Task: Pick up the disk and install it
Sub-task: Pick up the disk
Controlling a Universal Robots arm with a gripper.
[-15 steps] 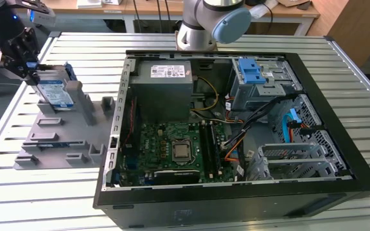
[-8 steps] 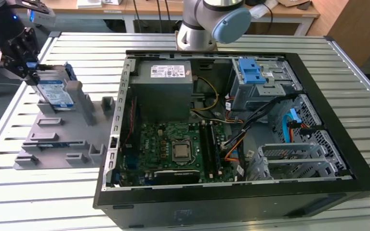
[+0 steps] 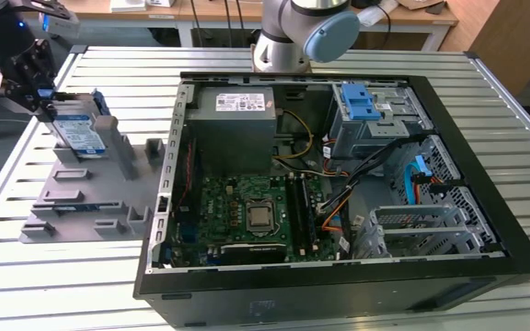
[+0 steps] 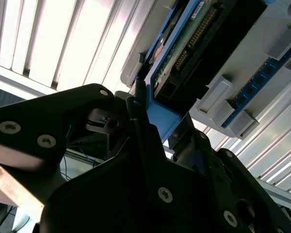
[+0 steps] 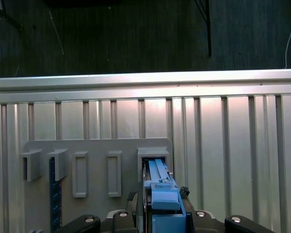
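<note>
One silver blue-bracketed disk (image 3: 79, 134) stands edge-up in the grey slotted rack (image 3: 81, 207), so my black pincer (image 3: 46, 107) stands part open around its exposed edge.

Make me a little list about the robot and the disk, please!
gripper: over the grey holder, fingers part open around the disk
disk: standing on edge in the grey holder
grey holder: on the slatted table, at the exterior view's left of the computer case
computer case: open, lying flat
installed: not yet
</note>
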